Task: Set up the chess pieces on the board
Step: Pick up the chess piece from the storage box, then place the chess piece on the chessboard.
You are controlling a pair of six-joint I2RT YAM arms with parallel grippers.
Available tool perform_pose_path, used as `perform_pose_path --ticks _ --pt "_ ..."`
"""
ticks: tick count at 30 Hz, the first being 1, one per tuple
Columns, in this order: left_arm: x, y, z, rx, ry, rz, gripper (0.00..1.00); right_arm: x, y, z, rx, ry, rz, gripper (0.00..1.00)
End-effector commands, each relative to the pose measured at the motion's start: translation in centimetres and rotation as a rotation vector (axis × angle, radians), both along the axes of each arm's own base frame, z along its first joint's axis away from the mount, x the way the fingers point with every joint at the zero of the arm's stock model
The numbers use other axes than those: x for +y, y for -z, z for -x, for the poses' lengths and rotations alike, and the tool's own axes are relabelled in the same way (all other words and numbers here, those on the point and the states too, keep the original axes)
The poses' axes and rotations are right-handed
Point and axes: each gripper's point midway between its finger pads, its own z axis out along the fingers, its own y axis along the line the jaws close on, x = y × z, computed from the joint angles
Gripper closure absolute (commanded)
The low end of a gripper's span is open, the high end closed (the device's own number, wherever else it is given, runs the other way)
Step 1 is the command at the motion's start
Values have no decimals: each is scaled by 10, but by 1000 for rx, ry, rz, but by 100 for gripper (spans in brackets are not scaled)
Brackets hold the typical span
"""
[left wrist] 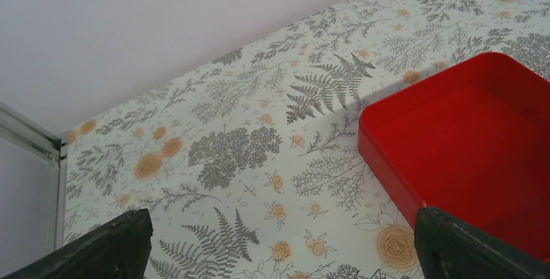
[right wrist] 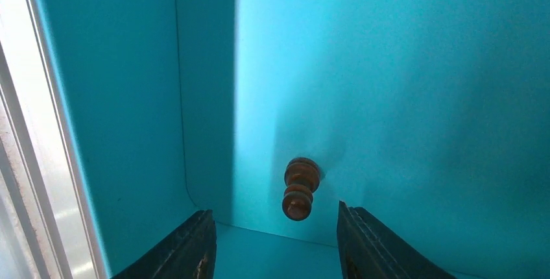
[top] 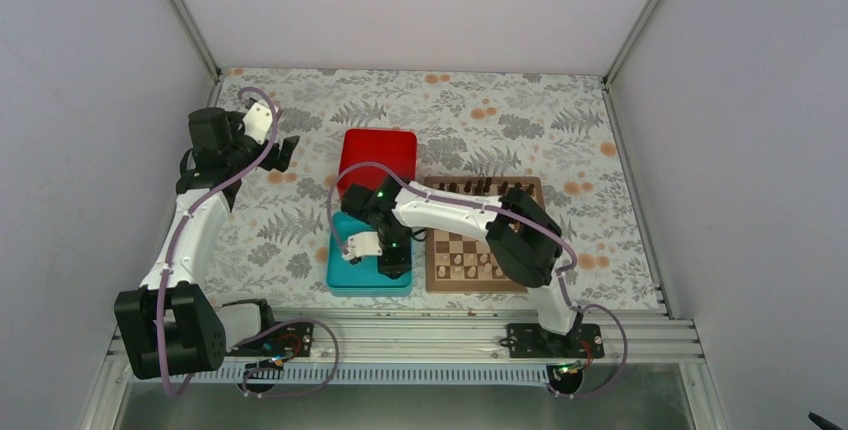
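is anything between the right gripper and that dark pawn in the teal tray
Nothing visible does. The right gripper hangs open above the teal tray, and the dark pawn rests alone on the tray floor, just ahead of the gap between its jaws.

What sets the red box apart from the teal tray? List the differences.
Colour: the red box is red, the teal tray teal. Position: the box lies beyond the tray, seen from the robot. Contents: the box shows nothing inside; the tray holds one brown chess piece, with the open right tool above it. Both are shallow and open-topped.
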Motion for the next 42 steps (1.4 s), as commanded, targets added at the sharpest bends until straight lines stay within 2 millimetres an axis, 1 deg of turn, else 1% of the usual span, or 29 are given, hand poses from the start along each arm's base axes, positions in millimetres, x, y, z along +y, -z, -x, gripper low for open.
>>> perform_pose_path --ticks 1,5,7,9,11,13,15,18,21,23,25,27,30,31,32,33,35,37,40,42 --pt "-1 -9 0 -32 16 -2 0 5 11 3 7 -25 8 52" --pt "-1 -8 0 -31 19 -1 0 5 20 1 2 -28 28 57" --pt "-1 -8 0 -29 19 0 0 4 22 1 4 -28 33 65" --pt "-2 -7 0 -28 22 2 0 3 25 2 4 -26 42 69" --pt "-2 -7 0 -27 24 1 0 5 24 1 0 -24 32 77" --pt "-2 -7 0 -28 23 1 0 9 17 0 -3 -20 6 87" --pt "-2 -6 0 -25 23 1 0 11 6 -2 -16 -18 -23 92" --pt "-2 -7 0 -26 23 2 0 10 -16 -11 -54 3 -57 95" --pt "-2 -7 0 -25 24 3 0 -1 -42 -28 -105 48 -81 96" --pt "-2 -7 0 -25 24 3 0 -12 -62 -42 -133 95 -109 96" --pt "-2 -7 0 -27 24 3 0 -28 -81 -58 -159 158 -131 96" --pt "-2 -8 0 -27 25 4 0 -52 -94 -74 -181 231 -134 95" --pt "-3 -8 0 -27 27 4 0 -98 -107 -98 -215 354 -137 94" --pt "-3 -7 0 -25 27 5 0 -115 -106 -105 -211 397 -126 94" --pt "-3 -7 0 -25 28 6 0 -132 -114 -110 -227 438 -139 94" --pt "-3 -7 0 -25 29 6 0 -151 -116 -117 -234 487 -140 94" --pt "-3 -7 0 -24 29 7 0 -184 -116 -125 -243 563 -135 93" --pt "-3 -6 -1 -22 31 8 0 -216 -109 -131 -252 631 -114 93" --pt "-3 -7 -1 -23 31 8 0 -265 -90 -139 -257 739 -54 92" --pt "-3 -8 0 -25 30 9 0 -290 -75 -145 -254 792 -22 92"
